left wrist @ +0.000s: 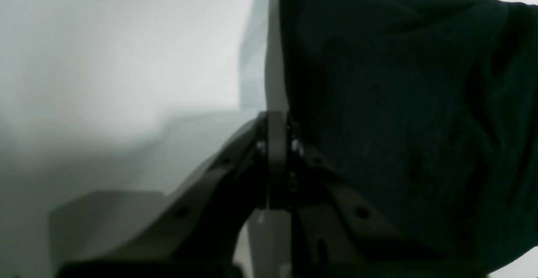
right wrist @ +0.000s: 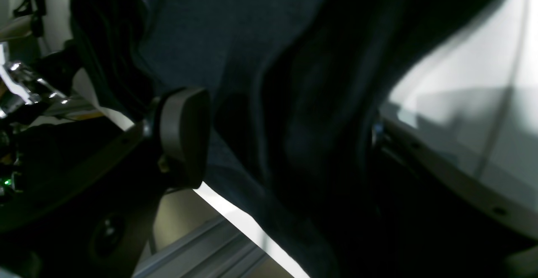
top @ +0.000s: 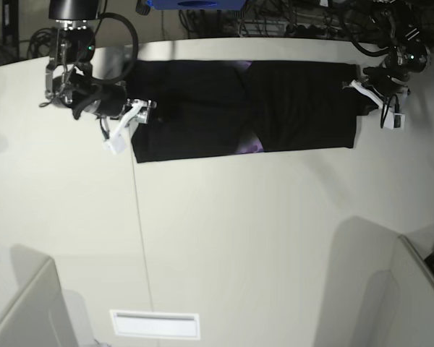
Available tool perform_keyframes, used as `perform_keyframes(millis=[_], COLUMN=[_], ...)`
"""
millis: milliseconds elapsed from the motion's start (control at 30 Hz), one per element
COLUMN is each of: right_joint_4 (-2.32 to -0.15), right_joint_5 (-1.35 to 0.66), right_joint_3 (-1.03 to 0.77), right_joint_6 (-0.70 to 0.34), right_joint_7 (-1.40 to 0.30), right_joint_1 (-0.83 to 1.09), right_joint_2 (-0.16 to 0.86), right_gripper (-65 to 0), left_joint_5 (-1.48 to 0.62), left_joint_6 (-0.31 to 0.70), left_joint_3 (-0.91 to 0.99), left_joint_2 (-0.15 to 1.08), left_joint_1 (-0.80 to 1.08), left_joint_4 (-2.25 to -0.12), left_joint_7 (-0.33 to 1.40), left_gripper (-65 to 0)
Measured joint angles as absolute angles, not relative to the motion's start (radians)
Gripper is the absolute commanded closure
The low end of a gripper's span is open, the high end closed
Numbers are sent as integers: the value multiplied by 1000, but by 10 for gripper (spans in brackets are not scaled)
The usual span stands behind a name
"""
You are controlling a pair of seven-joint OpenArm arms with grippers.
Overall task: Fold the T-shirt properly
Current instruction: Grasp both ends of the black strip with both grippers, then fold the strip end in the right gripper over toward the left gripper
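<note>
The black T-shirt [top: 275, 108] lies as a long flat strip across the far side of the white table [top: 239, 238], with small purple bits of print showing. My left gripper [top: 365, 94] is at the strip's right end. In the left wrist view its jaws [left wrist: 279, 120] are pressed together at the edge of the black cloth [left wrist: 399, 101]. My right gripper [top: 134, 119] is at the strip's left end. In the right wrist view its jaws [right wrist: 290, 143] stand wide apart with dark cloth [right wrist: 269, 59] bunched between the pads [right wrist: 185, 135].
Cables and dark equipment [top: 289, 18] sit behind the table's far edge. A seam line [top: 141, 238] runs down the table. A white label [top: 155, 324] lies near the front edge. Grey partitions stand at the front left [top: 22, 311] and front right [top: 412, 289].
</note>
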State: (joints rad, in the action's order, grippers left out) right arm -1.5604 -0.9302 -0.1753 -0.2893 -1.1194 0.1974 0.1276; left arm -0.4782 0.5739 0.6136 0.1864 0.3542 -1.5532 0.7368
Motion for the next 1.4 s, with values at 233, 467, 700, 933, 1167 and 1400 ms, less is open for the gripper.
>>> perform_keyframes(millis=[233,467,700,933,1167,1400], right_joint_4=[-1550,-1515,-1517,-1638,-1812,-1928], right_joint_5=[-905,-888,-745,-597,-566,-553], right_joint_3=[-172,-172,-173,-166,-163,-163], right_joint_6=[-289,-284,-284,-276,-178,-172], right_joint_7=[-1123,-1140,-1129,-1150,-1152,-1202], right_joint_1=[198,168,111,109,115,114], right_joint_2=[126,130,136,130,126,82], right_gripper=[-215,0,0,0,0,0], left_joint_5=[-415,-407,-409,-393,-393,-381], left_joint_6=[573,572,522,437,391,369], left_joint_3=[568,519,437,307,243,197], left_joint_2=[168,159,133,103,97,97], left_joint_1=[344,318,292,219,178,144], left_joint_4=[-1560,-1562,-1565,-1562,-1554,-1551], left_joint_7=[695,702,698,722,733,752], left_gripper=[0,0,0,0,0,0])
